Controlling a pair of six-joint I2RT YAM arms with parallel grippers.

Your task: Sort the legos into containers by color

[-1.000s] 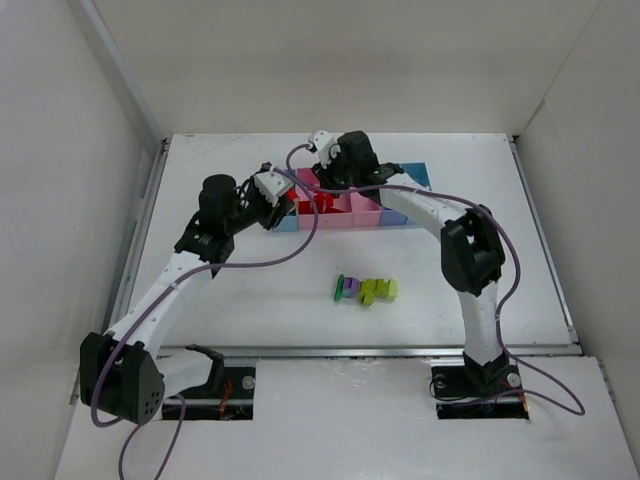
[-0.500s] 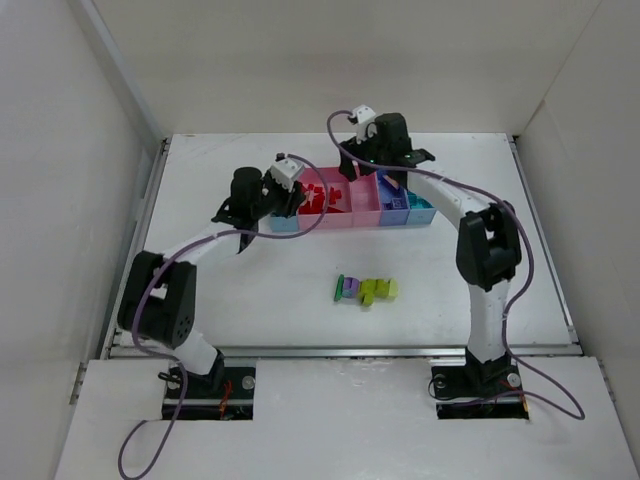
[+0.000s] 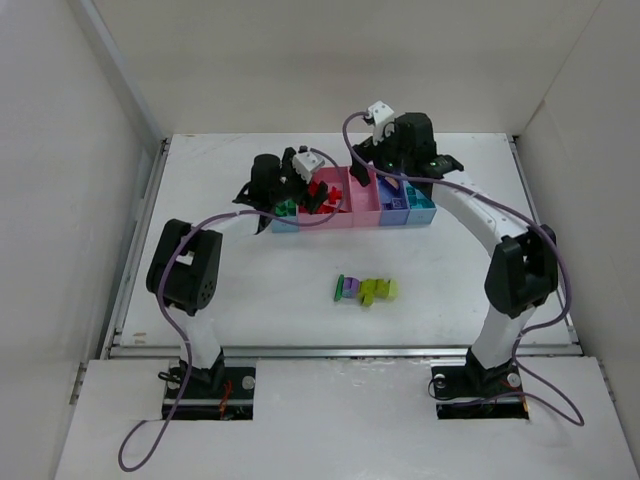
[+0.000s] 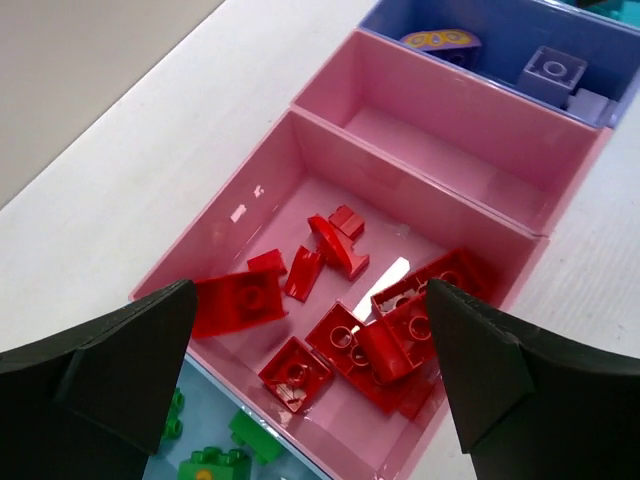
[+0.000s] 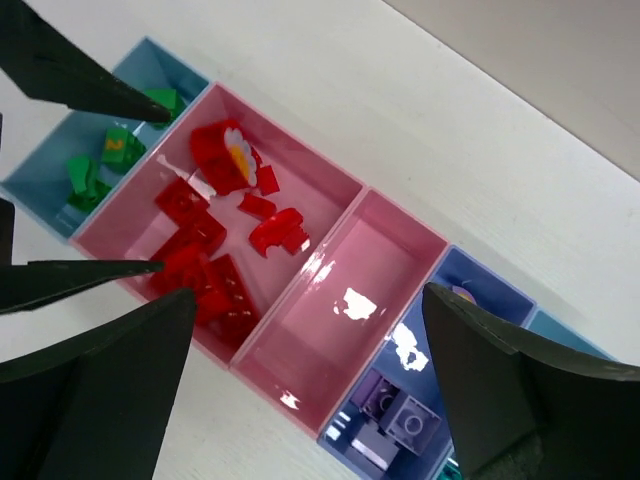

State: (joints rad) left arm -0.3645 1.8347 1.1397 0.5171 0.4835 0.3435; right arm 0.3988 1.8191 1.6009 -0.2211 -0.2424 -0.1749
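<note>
Nearest me, a huddle of purple, green and lime-yellow plastic legos (image 3: 364, 290) is lying on the white table (image 3: 250, 290), showing only from overhead. An arm going for it should be closing on one outer piece alone. Farther back, the left gripper (image 4: 310, 300) and right gripper (image 5: 308, 295) are hanging over the joined pastel plastic containers (image 3: 350, 221), open and empty, as the wrist views are showing.

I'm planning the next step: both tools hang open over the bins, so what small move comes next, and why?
Probably pull the right tool back from the bins toward the loose legos on the table. It and the left tool are open and empty, while those green, purple and lime-yellow pieces lie unsorted.
</note>
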